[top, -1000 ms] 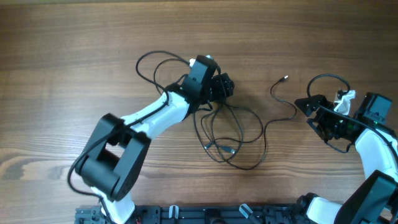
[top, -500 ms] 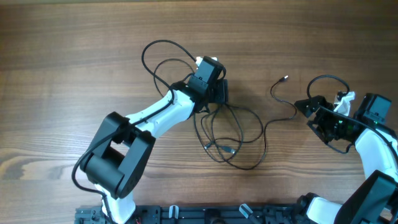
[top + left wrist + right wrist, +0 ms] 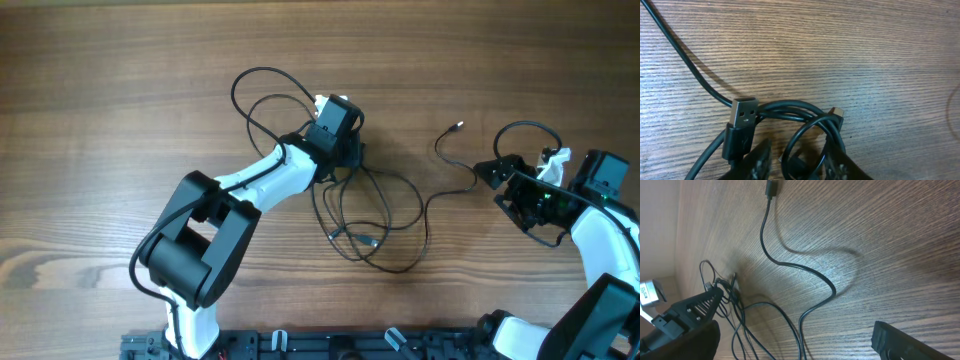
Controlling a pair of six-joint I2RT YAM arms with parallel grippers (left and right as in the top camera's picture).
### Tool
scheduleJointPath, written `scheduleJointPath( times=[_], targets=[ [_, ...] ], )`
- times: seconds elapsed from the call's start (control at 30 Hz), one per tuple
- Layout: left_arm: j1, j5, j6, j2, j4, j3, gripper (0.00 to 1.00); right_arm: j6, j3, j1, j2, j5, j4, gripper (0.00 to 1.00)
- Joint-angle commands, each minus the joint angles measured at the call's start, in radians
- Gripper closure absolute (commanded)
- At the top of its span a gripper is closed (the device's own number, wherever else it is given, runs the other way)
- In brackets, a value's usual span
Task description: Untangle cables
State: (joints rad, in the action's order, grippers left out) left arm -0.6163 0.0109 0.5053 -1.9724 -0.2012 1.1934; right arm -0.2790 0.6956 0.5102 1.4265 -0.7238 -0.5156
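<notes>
We are looking at the left gripper (image 3: 349,153), which is reaching out over the wooden table (image 3: 110,80) and pressing down into the top of the cables (image 3: 367,241). In the left wrist view its fingers (image 3: 759,161) are standing partway apart, with a curled loop lying between them. They are straddling it rather than visibly pinching it. A flat USB plug (image 3: 742,116) is lying just beside the left finger, and a smaller plug (image 3: 838,112) is poking out near the top of the loop.

The tangle is sprawling across the middle of the table. One loose strand is wandering off to the right, its plug end (image 3: 457,126) pointing away from the robot.

The right gripper (image 3: 500,188) is sitting at the right edge, jaws spread wide and holding nothing. That loose strand is running near it.
</notes>
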Motion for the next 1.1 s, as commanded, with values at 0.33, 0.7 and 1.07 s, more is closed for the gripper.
scheduleJointPath(
  times=[0.33,0.7,1.07],
  targets=[
    [-0.001,0.024,-0.024,0.045,-0.027,0.009,0.96,0.017,0.003,-0.006,-0.010,0.018,-0.060,0.00],
    [-0.001,0.024,-0.080,0.347,-0.156,0.008,0.96,-0.021,0.003,-0.006,-0.010,0.029,0.082,0.00],
    [0.007,0.025,-0.080,0.468,-0.245,0.008,0.96,-0.021,0.003,-0.006,-0.010,0.029,0.183,0.00]
  ],
)
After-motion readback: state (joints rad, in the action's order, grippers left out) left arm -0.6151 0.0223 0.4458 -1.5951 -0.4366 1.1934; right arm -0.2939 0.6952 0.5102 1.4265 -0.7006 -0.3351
